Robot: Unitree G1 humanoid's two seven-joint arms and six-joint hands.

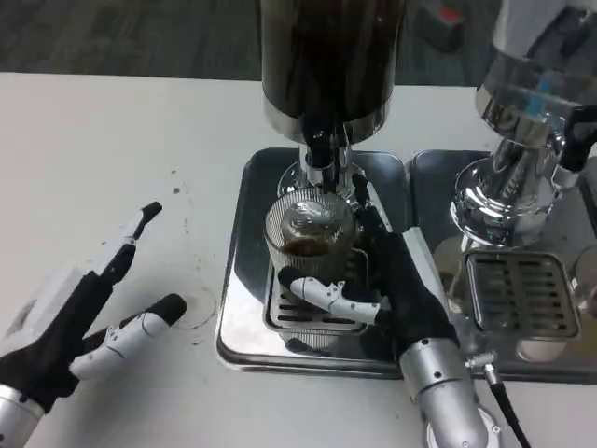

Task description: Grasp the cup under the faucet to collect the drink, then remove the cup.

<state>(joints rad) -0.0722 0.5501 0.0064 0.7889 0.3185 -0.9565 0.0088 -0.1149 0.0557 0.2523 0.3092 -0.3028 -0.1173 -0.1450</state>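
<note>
I keep the dark dispenser (331, 56) centred above the steel drip tray (244, 280), holding the ribbed cup (310, 238) steady under the faucet (319, 154); my right hand (392, 280) has its fingers clamped on the cup. A second dispenser (522, 121) crowds the right; my left hand (84, 317) hovers above the surface (112, 168), fingers apart.

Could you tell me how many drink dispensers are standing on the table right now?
2. One dark dispenser stands at centre, above the cup held by the right hand. A clear dispenser stands at right; others may be out of frame.
</note>
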